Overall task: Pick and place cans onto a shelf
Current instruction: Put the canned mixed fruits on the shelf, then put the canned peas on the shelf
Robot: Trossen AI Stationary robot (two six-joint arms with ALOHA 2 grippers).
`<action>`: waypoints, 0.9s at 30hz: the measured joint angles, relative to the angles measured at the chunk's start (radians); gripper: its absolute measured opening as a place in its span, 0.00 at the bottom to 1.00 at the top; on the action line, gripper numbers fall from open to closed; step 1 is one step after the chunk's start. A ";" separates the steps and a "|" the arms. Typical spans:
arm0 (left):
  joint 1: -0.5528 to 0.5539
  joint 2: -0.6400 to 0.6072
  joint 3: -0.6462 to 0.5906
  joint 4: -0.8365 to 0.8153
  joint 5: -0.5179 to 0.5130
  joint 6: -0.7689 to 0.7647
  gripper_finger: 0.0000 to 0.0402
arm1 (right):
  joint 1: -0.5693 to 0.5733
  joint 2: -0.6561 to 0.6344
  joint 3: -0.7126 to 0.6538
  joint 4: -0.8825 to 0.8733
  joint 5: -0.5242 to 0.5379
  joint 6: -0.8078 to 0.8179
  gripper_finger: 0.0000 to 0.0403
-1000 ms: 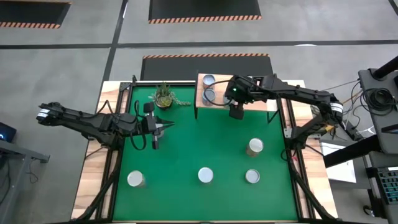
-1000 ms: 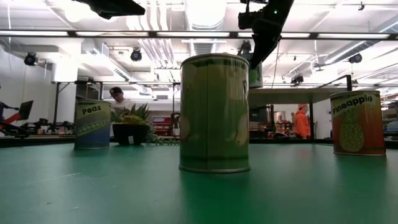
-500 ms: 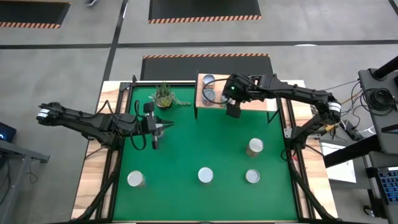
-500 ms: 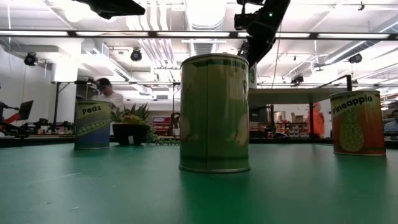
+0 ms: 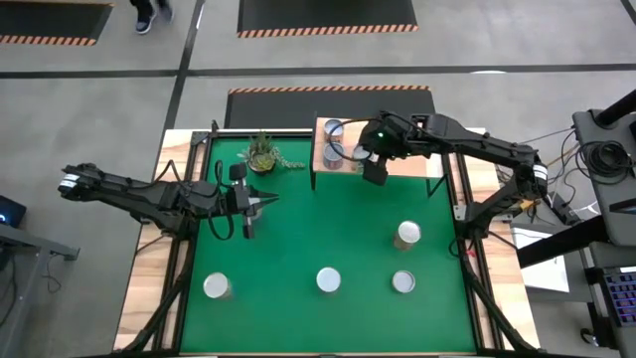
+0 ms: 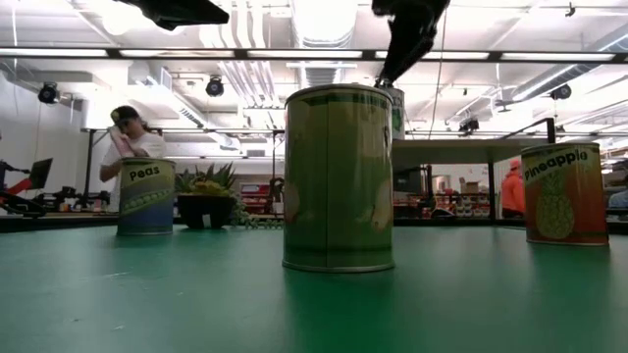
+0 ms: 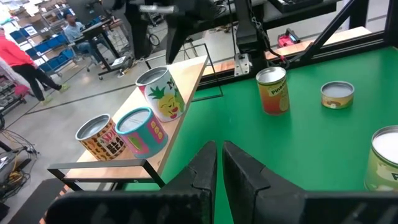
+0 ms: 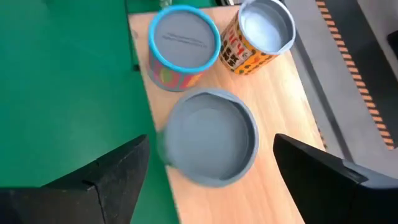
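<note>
Well left of the working gripper, the left gripper (image 5: 260, 202) hangs over the green mat, fingers nearly together and holding nothing.

Directly beneath the right gripper (image 8: 208, 149), a grey-topped can (image 8: 211, 137) stands on the shelf (image 8: 280, 93). The fingers are spread wide on either side of it, gripping nothing. Just ahead of it sit 2 more cans, a blue-rimmed can (image 8: 185, 46) and an orange patterned can (image 8: 264, 34).

This looks like the release step. To finish it well, lift straight up with the fingers wide until they clear the can's rim, and do not swing sideways, or the neighbours could be knocked. Behind the gripper, 4 cans wait on the mat; the nearest can (image 5: 407, 235) is a sensible next pick.
</note>
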 joint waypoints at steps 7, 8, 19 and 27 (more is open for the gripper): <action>0.000 0.000 0.000 0.000 0.000 -0.001 0.02 | 0.140 -0.043 0.031 -0.046 0.000 0.115 0.81; 0.000 0.000 0.000 0.000 0.000 -0.004 0.02 | 0.170 -0.051 0.022 -0.048 0.000 0.130 0.81; 0.000 0.000 0.000 -0.001 -0.022 -0.071 0.02 | 0.535 -0.144 -0.256 0.271 0.231 0.151 0.81; 0.001 0.008 0.048 -0.138 -0.205 -0.336 0.00 | 0.616 -0.214 -0.542 0.798 0.253 -0.099 0.81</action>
